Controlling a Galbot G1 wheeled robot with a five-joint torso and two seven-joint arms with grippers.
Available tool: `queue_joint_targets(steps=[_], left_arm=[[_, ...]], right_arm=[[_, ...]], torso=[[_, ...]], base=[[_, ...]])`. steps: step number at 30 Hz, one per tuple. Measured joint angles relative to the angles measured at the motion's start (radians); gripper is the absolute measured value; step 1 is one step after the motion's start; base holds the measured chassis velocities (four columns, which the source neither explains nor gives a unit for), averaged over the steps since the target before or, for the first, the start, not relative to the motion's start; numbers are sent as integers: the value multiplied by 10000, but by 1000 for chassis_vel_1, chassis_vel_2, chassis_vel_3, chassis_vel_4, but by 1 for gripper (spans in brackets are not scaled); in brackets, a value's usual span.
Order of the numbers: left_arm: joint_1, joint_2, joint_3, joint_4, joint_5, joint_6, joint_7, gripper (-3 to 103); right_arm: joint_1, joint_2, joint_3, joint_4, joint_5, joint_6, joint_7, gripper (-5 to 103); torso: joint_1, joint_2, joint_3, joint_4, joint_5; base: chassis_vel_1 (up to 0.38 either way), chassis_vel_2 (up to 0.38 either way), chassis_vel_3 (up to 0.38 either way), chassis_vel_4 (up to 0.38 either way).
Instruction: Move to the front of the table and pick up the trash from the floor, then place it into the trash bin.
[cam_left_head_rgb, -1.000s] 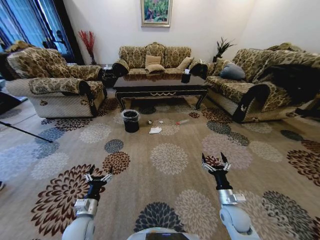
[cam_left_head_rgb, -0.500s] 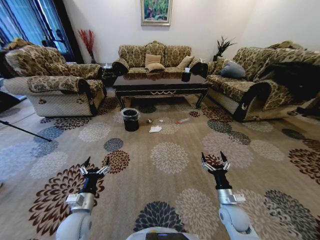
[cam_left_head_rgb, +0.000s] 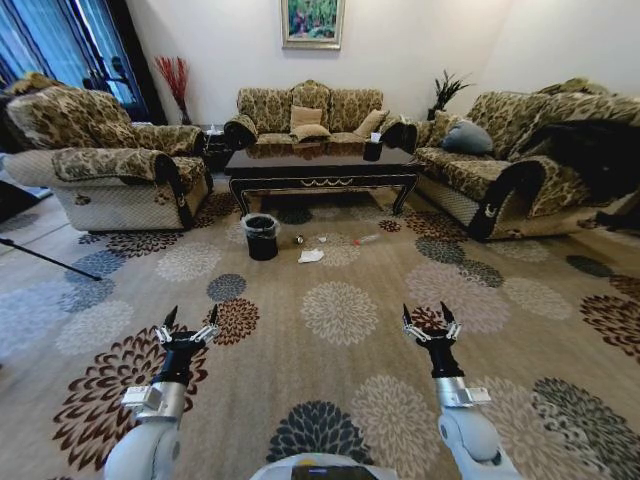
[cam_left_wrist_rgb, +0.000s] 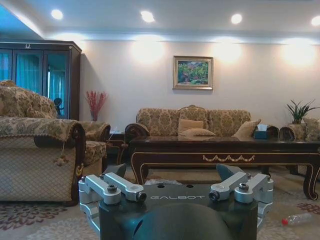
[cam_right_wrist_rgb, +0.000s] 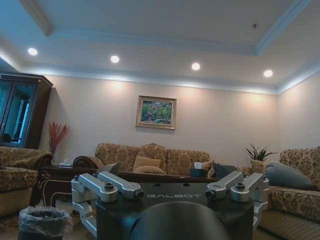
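The dark-brown table (cam_left_head_rgb: 325, 182) stands across the room before the far sofa, also seen from the left wrist as the table (cam_left_wrist_rgb: 225, 149). On the patterned floor (cam_left_head_rgb: 340, 315) in front of it lies the trash: a crumpled white napkin (cam_left_head_rgb: 311, 257), a small shiny ball (cam_left_head_rgb: 299, 240), a tiny white scrap (cam_left_head_rgb: 322, 241) and a slim piece (cam_left_head_rgb: 366, 240), which shows in the left wrist view as a slim clear piece (cam_left_wrist_rgb: 298, 218). The black trash bin (cam_left_head_rgb: 261, 237) with its plastic liner stands just left of them, and the right wrist view catches the bin (cam_right_wrist_rgb: 43, 220). My left gripper (cam_left_head_rgb: 190, 320) and right gripper (cam_left_head_rgb: 425, 318) hover open and empty low in front, far from the trash.
An armchair (cam_left_head_rgb: 110, 180) stands on the left, a long sofa (cam_left_head_rgb: 520, 170) on the right and a sofa (cam_left_head_rgb: 310, 115) behind the table. A black tissue box (cam_left_head_rgb: 372, 151) sits on the tabletop. A dark rod (cam_left_head_rgb: 50, 262) lies on the carpet at far left. Open carpet stretches between me and the table.
The whole view has shifted slightly, so the camera has moved. My left gripper has risen a little. The right gripper holds its place.
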Motion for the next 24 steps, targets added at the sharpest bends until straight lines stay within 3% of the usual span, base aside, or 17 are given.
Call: queue_joint_targets(steps=[24], left_arm=[[-63,-55,-21,-94,-104,59,-141,100]], right_arm=[[127,-21,-51,-127,11,94,-64,100]], torso=[[-253,-964,-711,1,0]], base=[[0,0,0,0]])
